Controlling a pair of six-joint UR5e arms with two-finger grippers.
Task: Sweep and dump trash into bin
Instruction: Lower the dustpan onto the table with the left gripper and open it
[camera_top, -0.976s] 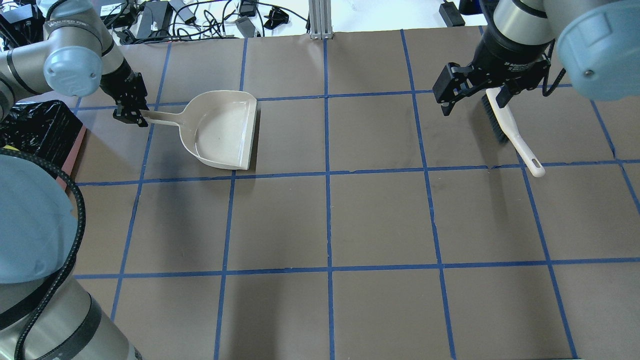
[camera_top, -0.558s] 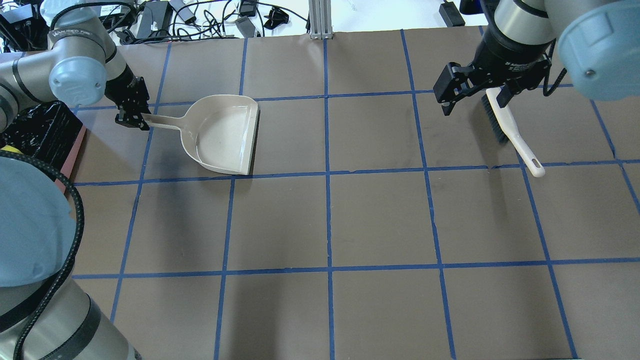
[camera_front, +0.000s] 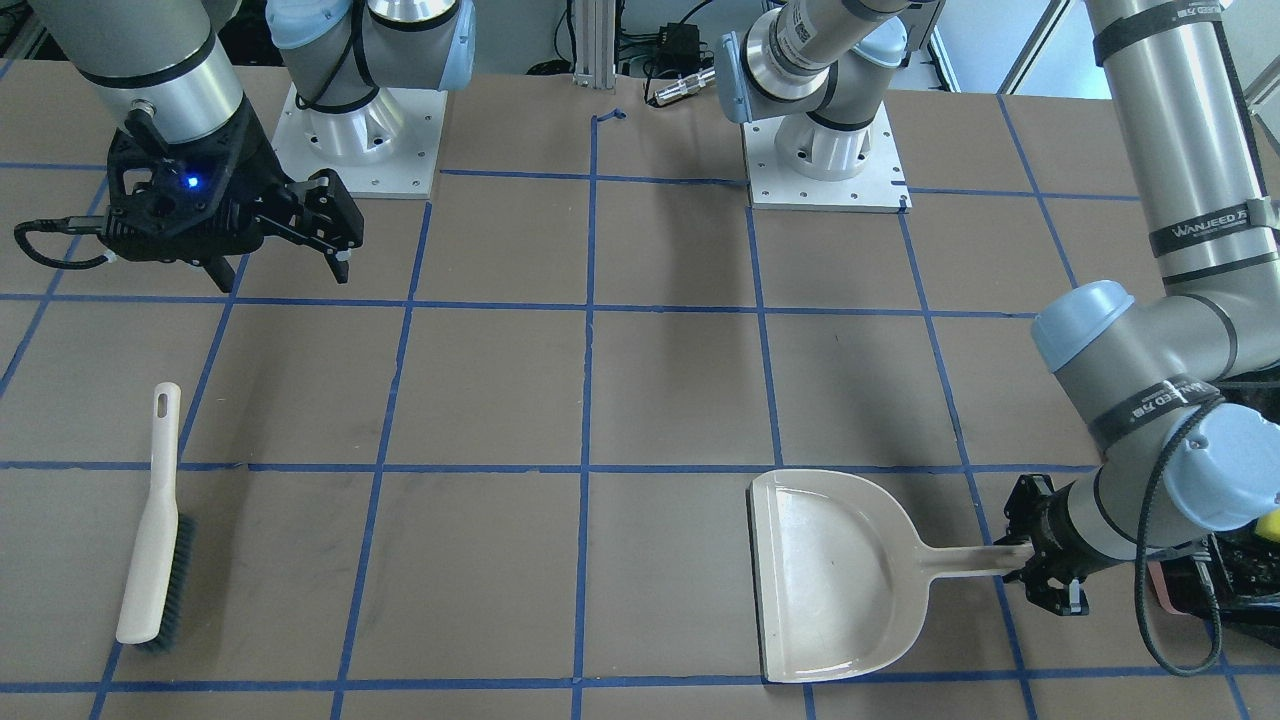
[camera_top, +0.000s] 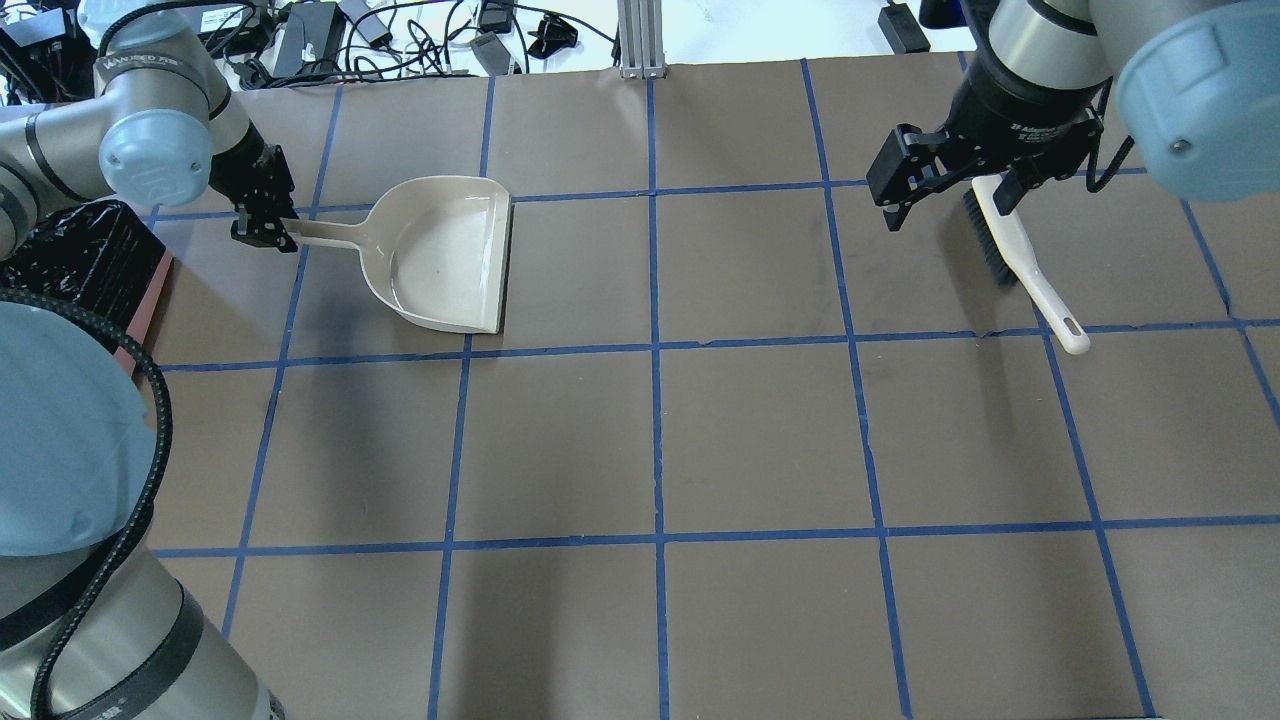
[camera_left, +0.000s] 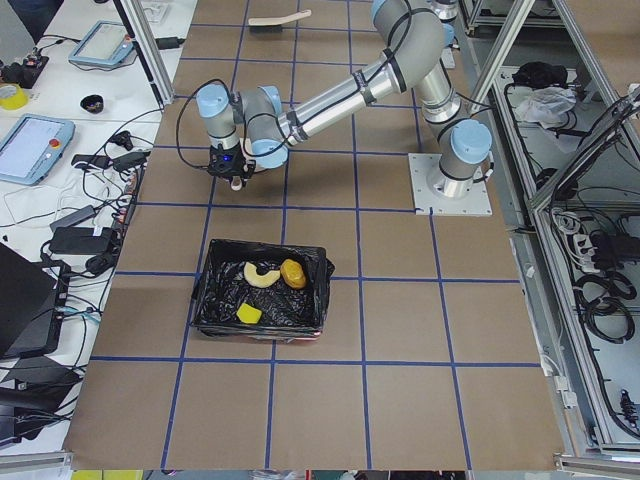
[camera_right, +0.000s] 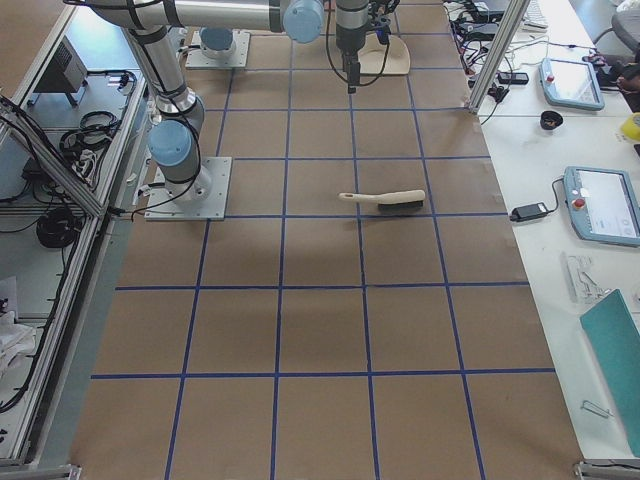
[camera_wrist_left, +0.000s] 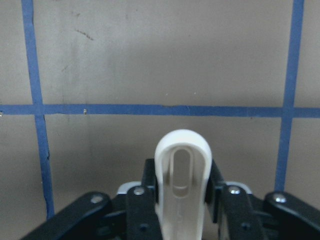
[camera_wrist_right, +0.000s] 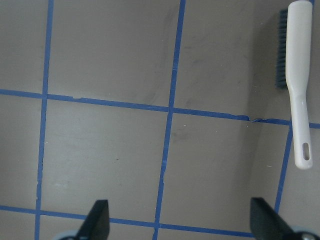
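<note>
The trash lies inside the bin (camera_left: 212, 296), a pink box lined with a black bag: a tan croissant (camera_left: 262, 273), a golden-brown roll (camera_left: 292, 272) and a yellow sponge piece (camera_left: 248, 314). The bin (camera_top: 75, 255) sits at the table's left edge. My left gripper (camera_top: 268, 232) (camera_wrist_left: 182, 187) is shut on the handle of the beige dustpan (camera_top: 445, 255) (camera_front: 830, 575), which is empty, its handle held up off the table. My right gripper (camera_top: 945, 200) (camera_front: 280, 268) hangs open above the table with nothing in it, beside the brush (camera_top: 1020, 255).
The white-handled brush (camera_front: 150, 530) (camera_wrist_right: 299, 75) lies loose on the table at the far right. Cables and power bricks (camera_top: 330, 35) crowd the far edge. A yellow bit (camera_front: 1270, 522) shows by the bin behind my left arm.
My left gripper kept hold of the handle and shifted the dustpan slightly, first nearer, then back toward the far side. The right gripper and the brush stayed put.
</note>
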